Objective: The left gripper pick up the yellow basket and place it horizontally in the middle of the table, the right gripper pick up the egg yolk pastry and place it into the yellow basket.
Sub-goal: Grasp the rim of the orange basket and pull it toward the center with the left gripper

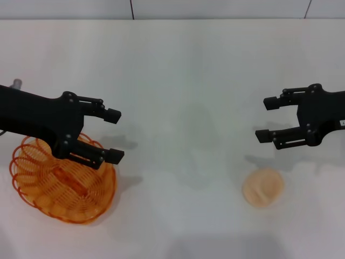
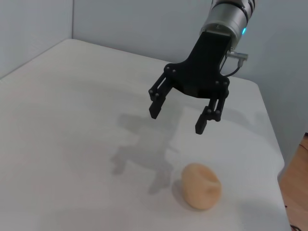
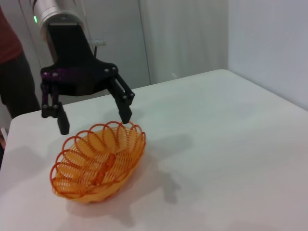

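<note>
Nearest the head camera, the yellow basket (image 1: 63, 183) is sitting on the table's (image 1: 183, 86) left side, close to the front edge, its scalloped rim facing up and its long axis running diagonally rather than square to the table. Hovering just above the basket's far rim, the left gripper (image 1: 112, 135) is holding its two black fingers spread wide with nothing between them; the right wrist view is showing the same claw (image 3: 91, 118) hanging over the basket (image 3: 98, 163), one finger above the rim's far edge and the other outside it, not touching the wire. Well apart on the right side, the egg yolk pastry (image 1: 263, 186) is resting on the bare tabletop, dome up with faint creases across it. The right gripper (image 1: 269, 120) is floating above and slightly behind the pastry, its fingers likewise parted and carrying nothing; in the left wrist view it (image 2: 180, 114) is standing clear of the pastry (image 2: 201, 186), casting a shadow beside it.
</note>
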You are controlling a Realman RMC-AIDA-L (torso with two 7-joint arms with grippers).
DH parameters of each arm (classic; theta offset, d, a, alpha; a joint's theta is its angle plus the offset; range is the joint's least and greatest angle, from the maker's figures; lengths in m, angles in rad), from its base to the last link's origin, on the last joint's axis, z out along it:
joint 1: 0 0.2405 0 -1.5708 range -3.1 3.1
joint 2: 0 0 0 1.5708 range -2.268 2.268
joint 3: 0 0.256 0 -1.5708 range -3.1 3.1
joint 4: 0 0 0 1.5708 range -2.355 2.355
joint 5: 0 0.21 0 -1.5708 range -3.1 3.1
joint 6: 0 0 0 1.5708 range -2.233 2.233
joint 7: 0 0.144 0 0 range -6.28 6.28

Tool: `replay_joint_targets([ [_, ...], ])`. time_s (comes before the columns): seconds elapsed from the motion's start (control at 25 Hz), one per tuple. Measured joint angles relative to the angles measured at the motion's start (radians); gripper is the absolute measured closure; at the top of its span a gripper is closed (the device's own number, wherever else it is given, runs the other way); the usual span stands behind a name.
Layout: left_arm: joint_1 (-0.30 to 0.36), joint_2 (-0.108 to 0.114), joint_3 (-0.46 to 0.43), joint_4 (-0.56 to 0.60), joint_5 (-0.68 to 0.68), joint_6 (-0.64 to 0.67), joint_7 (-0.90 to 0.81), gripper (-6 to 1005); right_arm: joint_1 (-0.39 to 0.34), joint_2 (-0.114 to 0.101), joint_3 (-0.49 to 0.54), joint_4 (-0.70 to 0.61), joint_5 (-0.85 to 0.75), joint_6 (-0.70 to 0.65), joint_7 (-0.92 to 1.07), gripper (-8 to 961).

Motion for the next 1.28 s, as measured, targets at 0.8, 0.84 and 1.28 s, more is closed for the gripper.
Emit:
replay_joint_targets([
  [0.8,0.013,0.003,-0.006,0.001,-0.003,0.002,0.0,112,-0.009,0.0,-0.005,0.0,0.0,0.001,0.0,188],
  [0.84,0.013,0.003,-0.006,0.001,-0.003,0.002,-0.001,112,-0.01,0.0,-0.005,0.0,0.0,0.001,0.0,188],
  [1.28,0.015,0.019,-0.007,0.001,0.009,-0.003,-0.018,112,-0.005,0.002,-0.005,0.018,0.004,0.007,-0.011,190],
])
